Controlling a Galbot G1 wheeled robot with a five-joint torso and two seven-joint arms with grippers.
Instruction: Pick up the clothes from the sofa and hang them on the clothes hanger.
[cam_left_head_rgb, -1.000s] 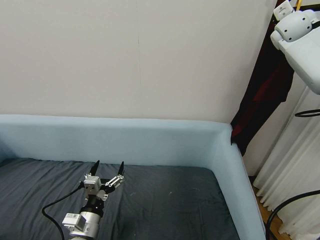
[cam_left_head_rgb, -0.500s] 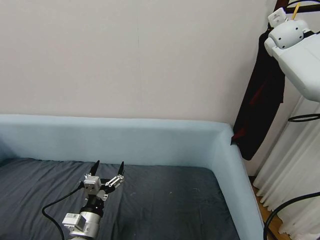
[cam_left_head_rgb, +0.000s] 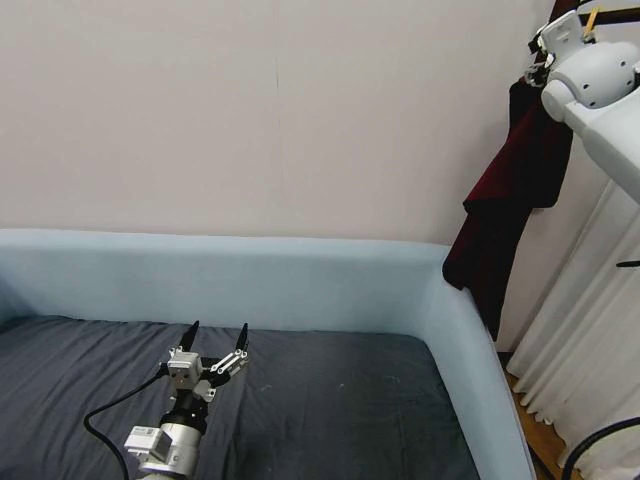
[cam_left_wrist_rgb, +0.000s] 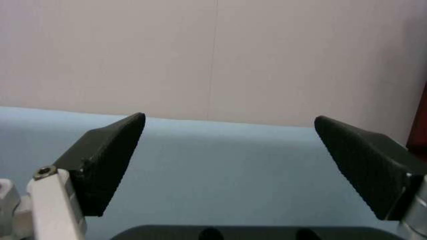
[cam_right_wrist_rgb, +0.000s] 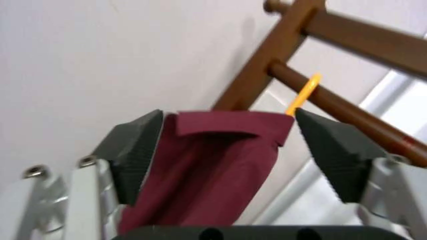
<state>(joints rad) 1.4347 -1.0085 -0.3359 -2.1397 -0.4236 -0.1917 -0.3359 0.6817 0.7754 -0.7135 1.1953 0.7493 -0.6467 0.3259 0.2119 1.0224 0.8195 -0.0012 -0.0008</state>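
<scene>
A dark red garment (cam_left_head_rgb: 508, 200) hangs at the far right, beyond the sofa's right end. In the right wrist view its collar (cam_right_wrist_rgb: 223, 125) drapes at a brown wooden rack (cam_right_wrist_rgb: 360, 37) beside a yellow hanger hook (cam_right_wrist_rgb: 303, 92). My right gripper (cam_left_head_rgb: 545, 48) is raised at the garment's top. Its fingers (cam_right_wrist_rgb: 137, 150) stand open on either side of the collar. My left gripper (cam_left_head_rgb: 220, 328) hovers open over the dark grey seat (cam_left_head_rgb: 330, 400), nothing between its fingers (cam_left_wrist_rgb: 110, 160).
The sofa has a light blue backrest (cam_left_head_rgb: 250, 280) and a right armrest (cam_left_head_rgb: 470, 380). A plain wall rises behind it. A white curtain (cam_left_head_rgb: 590, 350) hangs at the right, with a black cable in front of it.
The right arm has shifted at about the same height. The red garment now hangs slightly lower and spreads further left. The left arm has not moved.
</scene>
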